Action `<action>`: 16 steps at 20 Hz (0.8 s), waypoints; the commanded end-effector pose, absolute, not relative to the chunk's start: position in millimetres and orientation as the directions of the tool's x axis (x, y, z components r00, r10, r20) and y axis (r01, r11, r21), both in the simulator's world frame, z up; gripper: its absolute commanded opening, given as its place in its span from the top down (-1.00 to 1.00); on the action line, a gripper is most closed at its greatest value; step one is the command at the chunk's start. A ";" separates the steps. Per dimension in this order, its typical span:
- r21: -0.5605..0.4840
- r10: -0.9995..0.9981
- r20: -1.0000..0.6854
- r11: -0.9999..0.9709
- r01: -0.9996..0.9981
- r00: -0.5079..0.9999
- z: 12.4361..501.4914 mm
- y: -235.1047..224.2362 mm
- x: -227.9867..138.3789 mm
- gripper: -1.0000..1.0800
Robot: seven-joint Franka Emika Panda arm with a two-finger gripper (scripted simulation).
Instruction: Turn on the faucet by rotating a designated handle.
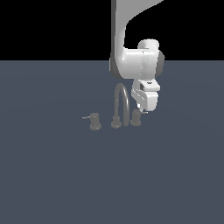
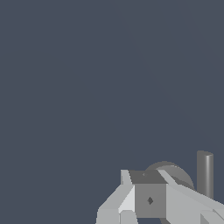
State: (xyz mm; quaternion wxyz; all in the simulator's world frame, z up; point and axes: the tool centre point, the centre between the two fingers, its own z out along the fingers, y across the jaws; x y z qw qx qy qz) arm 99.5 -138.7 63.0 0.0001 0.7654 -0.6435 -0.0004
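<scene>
Exterior view: pincer [image 1: 141, 108] is hanging just above the handle [image 1: 136, 117], beside the faucet [image 1: 121, 107]; whether it is spread or pressed together is unclear.

Open floor [image 1: 52, 175] all round; arched spout [image 1: 122, 94] just beside the handle [image 1: 136, 117].

You can see the handle [image 1: 136, 117] whole in the exterior view: the hand [image 1: 143, 109] hangs just above its top and the lever shows as a short stub. In the wrist view the hand [image 2: 151, 199] runs off the picture's edge, hiding most of the round knob behind it, so whether its fingers are parted stays unclear to you.
</scene>
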 end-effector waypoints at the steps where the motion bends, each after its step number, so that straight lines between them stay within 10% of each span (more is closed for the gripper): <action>1: 0.001 -0.985 0.000 -0.170 -0.985 0.170 63.0 -144.1 93.6 1.00; 16: -0.005 -0.985 0.000 -0.174 -0.985 0.174 63.3 -153.6 61.6 1.00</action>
